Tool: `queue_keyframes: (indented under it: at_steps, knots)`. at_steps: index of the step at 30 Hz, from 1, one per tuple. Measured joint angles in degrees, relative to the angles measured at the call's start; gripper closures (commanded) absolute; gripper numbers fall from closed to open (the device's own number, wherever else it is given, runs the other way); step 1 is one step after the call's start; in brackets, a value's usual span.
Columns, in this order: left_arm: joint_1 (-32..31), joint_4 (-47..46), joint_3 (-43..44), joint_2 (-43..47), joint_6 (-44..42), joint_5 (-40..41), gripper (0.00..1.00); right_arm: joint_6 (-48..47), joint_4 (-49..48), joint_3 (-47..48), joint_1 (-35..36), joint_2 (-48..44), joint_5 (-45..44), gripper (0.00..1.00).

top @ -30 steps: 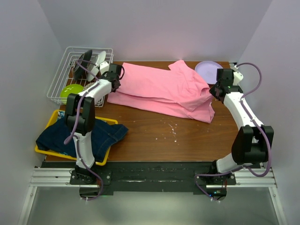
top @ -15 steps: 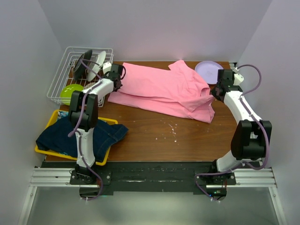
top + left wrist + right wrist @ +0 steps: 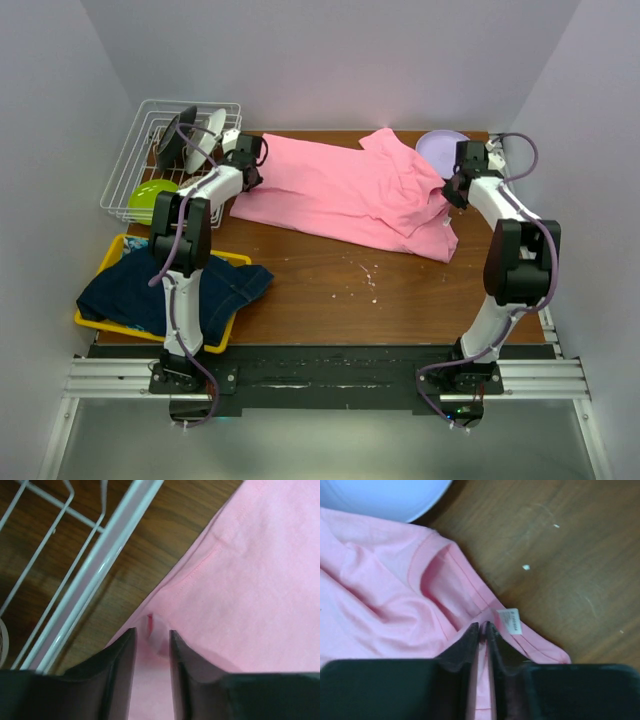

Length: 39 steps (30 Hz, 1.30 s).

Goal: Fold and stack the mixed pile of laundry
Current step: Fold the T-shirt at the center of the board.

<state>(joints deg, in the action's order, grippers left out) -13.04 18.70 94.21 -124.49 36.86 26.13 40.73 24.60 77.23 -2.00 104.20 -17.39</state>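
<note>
Left gripper (image 3: 151, 632): jaws a little apart at the middle of the left edge of the pink T-shirt (image 3: 340, 195). A small raised pinch of its edge stands in the gap and is not squeezed.
Left gripper surroundings: the white wire rack (image 3: 100, 565) runs just left of it, on bare wood.
Right gripper (image 3: 482, 626): jaws almost together, gripping a thin ridge of the T-shirt's right edge. A small white label (image 3: 509, 621) lies just beside the fingertips.
Pink T-shirt, place: spread on the far half of the table (image 3: 330, 290), between the two grippers.
Pink T-shirt, long axis: left to right, slanting slightly nearer toward the right end. One flap points at the far edge.
Lavender plate (image 3: 445, 150): at the far right, with the shirt's edge lying against it.
Denim jacket (image 3: 170, 290): heaped at the near left, in and over the yellow tray (image 3: 112, 250), well apart from the shirt.
</note>
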Motion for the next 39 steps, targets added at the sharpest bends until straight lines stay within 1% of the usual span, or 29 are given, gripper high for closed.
queue_keyframes:
  at_steps: [1,2,3,4,5,8,11,14,16,18,19,22,25,28,31,32,33,39]
  knots:
    - [0.02,-0.26,0.24,-0.04,-0.55,-0.44,0.39,-0.22,0.07,1.73,0.0,1.6,0.68,0.62]
    - [0.04,-0.59,0.52,-0.04,-0.98,-1.14,0.32,-0.5,0.17,3.56,0.0,3.17,1.14,0.55]
    - [-0.04,-0.9,1.01,-0.04,-1.55,-1.7,0.29,-0.85,0.22,5.44,0.0,4.81,1.77,0.47]
    - [-0.07,-1.33,1.38,0.0,-2.05,-2.16,0.27,-1.2,0.42,7.32,0.0,6.29,2.01,0.41]
    - [-0.04,-1.81,1.62,0.13,-2.45,-2.75,0.27,-1.64,0.72,9.07,0.0,7.56,2.32,0.37]
    - [-0.04,-2.16,1.53,1.22,-3.06,-4.5,0.26,-2.89,1.44,11.41,0.02,8.79,2.75,0.36]
    - [-0.26,-2.91,0.07,3.96,-3.08,-6.12,0.27,-3.5,2.1,11.41,0.39,7.32,2.78,0.36]
    - [-1.05,-3.56,-1.95,7.26,-3.04,-7.41,0.27,-3.63,1.9,9.53,1.51,3.76,2.78,0.38]
    - [-2.19,-4.39,-2.89,8.81,-2.95,-8.37,0.28,-3.48,1.6,6.51,3.28,0.04,2.93,0.4]
    - [-3.78,-5.05,-4.39,10.4,-2.43,-9.62,0.29,-3.04,0.35,1.57,5.97,-4.7,3.1,0.41]
    - [-4.76,-5.77,-5.68,11.26,-1.92,-10.36,0.29,-2.56,-1.25,-2.56,7.56,-7.78,3.48,0.41]
    - [-6.91,-6.91,-8.96,12.83,-0.92,-12.63,0.3,-1.22,-3.98,-9.51,11.32,-11.13,4.79,0.43]
    - [-8.26,-7.5,-11.67,13.44,0.07,-14.51,0.3,0.28,-6.49,-15.26,11.74,-10.64,6.23,0.45]
    - [-8.79,-7.96,-13.51,13.6,0.9,-15.54,0.3,1.66,-8.24,-18.01,11.02,-7.98,7.1,0.47]
    - [-8.98,-8.02,-14.34,13.62,1.42,-16.13,0.3,2.71,-10.32,-18.73,10.82,-5.66,8.07,0.5]
    - [-9.03,-7.98,-14.45,13.62,1.51,-16.33,0.3,3.08,-10.95,-18.8,10.84,-5.09,8.39,0.55]
    - [-9.03,-7.98,-14.45,13.62,1.53,-16.41,0.3,3.37,-11.61,-18.86,10.84,-4.79,8.68,0.57]
    - [-9.03,-8.37,-14.45,14.03,1.51,-16.41,0.31,4.79,-14.4,-18.91,10.88,-4.26,9.97,0.62]
